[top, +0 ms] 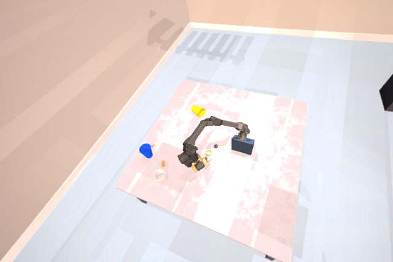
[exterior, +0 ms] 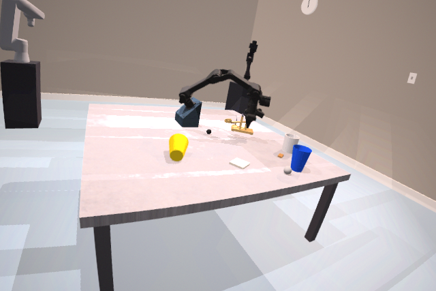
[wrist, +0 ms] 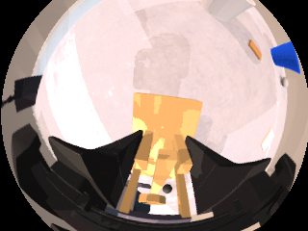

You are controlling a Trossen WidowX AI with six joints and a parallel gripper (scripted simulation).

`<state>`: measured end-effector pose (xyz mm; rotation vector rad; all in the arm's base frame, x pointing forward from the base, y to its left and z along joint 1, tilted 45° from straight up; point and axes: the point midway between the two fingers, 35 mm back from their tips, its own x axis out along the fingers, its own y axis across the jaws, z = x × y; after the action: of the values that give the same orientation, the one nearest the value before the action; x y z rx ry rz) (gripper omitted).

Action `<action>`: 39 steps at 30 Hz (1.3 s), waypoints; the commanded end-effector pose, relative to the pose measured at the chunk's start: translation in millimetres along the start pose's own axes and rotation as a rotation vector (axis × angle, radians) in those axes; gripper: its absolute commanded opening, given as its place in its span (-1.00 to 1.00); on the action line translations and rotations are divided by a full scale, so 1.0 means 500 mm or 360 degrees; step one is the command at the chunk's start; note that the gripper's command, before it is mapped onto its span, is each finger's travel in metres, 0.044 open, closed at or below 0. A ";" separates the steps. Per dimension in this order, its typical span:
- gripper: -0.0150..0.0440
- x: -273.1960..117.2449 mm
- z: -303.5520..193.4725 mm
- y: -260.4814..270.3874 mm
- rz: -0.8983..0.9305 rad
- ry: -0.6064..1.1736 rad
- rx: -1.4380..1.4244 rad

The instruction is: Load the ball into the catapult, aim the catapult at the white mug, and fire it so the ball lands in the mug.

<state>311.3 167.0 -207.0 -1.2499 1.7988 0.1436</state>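
Note:
The orange-yellow catapult [top: 206,161] [exterior: 242,130] [wrist: 166,113] is between the fingers of my gripper [exterior: 248,125] [wrist: 165,136], which is shut on its frame. Its base looks level; whether it touches the table or hangs just above it is hard to tell. No ball shows in its cup. A small black ball [top: 216,145] [exterior: 208,131] [wrist: 166,188] lies on the table between the catapult and the arm's base. The white mug [top: 161,179] [exterior: 289,144] [wrist: 230,9] stands upright beyond the catapult, on the side away from the arm's base.
A blue cup [top: 145,150] [exterior: 300,158] [wrist: 286,57] stands near the table edge, a grey ball [exterior: 287,170] [wrist: 284,82] beside it. An orange block [top: 163,163] [exterior: 281,155] [wrist: 255,49] lies near the mug. A yellow cup [top: 198,111] [exterior: 178,146] and a white tile [exterior: 240,163] [wrist: 268,139] are farther off.

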 end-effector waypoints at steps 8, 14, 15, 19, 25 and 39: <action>-0.49 -0.007 0.010 -0.039 -0.0014 -0.0015 0.0436; -0.49 -0.005 0.009 -0.041 -0.0014 -0.0015 0.0435; -0.49 -0.002 0.009 -0.041 -0.0014 -0.0015 0.0435; -0.49 0.011 0.010 -0.042 -0.0014 -0.0015 0.0435; -0.49 0.031 0.011 -0.043 -0.0015 -0.0015 0.0436; -0.49 0.077 0.010 -0.045 -0.0016 -0.0014 0.0436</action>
<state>329.0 134.7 -226.7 -1.0533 1.7439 -0.1047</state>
